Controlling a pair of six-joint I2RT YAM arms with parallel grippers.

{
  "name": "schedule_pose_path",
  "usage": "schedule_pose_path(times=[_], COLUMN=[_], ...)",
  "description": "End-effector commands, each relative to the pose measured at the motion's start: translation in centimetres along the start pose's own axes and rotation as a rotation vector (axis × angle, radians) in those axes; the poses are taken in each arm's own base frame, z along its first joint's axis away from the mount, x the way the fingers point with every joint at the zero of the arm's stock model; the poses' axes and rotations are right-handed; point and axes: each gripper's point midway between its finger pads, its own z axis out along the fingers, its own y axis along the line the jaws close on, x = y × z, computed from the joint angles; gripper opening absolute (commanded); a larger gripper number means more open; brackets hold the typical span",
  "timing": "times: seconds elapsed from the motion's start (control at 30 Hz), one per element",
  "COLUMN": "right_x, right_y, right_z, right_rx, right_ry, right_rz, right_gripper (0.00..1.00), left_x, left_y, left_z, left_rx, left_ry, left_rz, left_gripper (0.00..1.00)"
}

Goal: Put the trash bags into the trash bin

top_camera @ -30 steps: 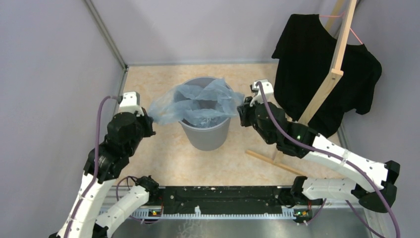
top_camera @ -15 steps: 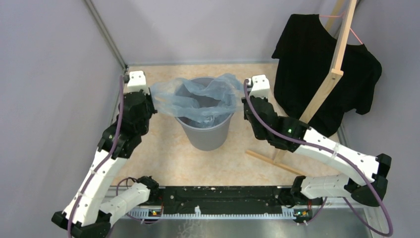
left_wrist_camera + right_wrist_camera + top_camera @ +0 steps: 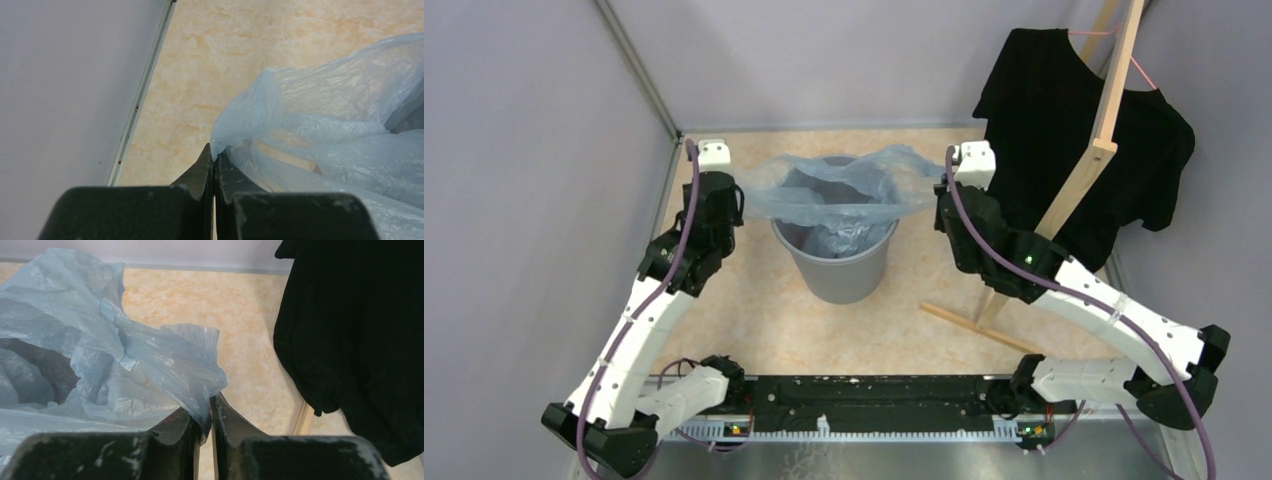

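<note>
A pale blue trash bag (image 3: 844, 190) is stretched flat across the mouth of the grey trash bin (image 3: 839, 270), with more film sagging inside the bin. My left gripper (image 3: 742, 200) is left of the bin's rim, shut on the bag's left edge; the left wrist view shows the gripper (image 3: 214, 155) pinching a corner of the bag (image 3: 325, 125). My right gripper (image 3: 939, 192) is right of the rim. In the right wrist view the gripper (image 3: 210, 402) has its jaws a narrow slit apart, with a fold of the bag (image 3: 125, 355) still caught between them.
A black T-shirt (image 3: 1074, 130) hangs on a wooden rack (image 3: 1099, 150) close behind my right arm, and also shows in the right wrist view (image 3: 360, 330). The rack's wooden foot (image 3: 974, 328) lies on the floor right of the bin. A grey wall (image 3: 65, 90) stands close to my left gripper.
Both grippers have moved toward the far side and apart, pulling the bag out wide over the bin's mouth. The right jaws have parted slightly.
</note>
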Motion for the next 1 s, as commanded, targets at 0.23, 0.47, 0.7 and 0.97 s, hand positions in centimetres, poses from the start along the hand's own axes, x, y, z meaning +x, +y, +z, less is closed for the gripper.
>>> schedule_pose_path(times=[0.23,0.47,0.7,0.97], right_x=[2.8,1.4,1.2,0.5], right_y=[2.9,5.0,7.7,8.7], right_z=[-3.3,-4.5,-3.5,-3.0], right_rx=[-0.306,-0.377,-0.415,-0.443], right_ry=[0.168,0.186,0.218,0.173], right_rz=[0.097,0.386,0.433,0.45], right_gripper=[0.33,0.73,0.74,0.37], left_x=[1.3,-0.7,-2.0,-0.6], left_y=[-1.9,-3.8,-5.5,-8.9], left_z=[-6.2,-11.1,-12.9,-11.1], left_rx=[0.321,0.552,0.645,0.71], left_ry=[0.043,0.072,0.103,0.181], left_rz=[-0.177,-0.261,-0.502,-0.618], left_gripper=[0.15,0.81,0.99,0.97])
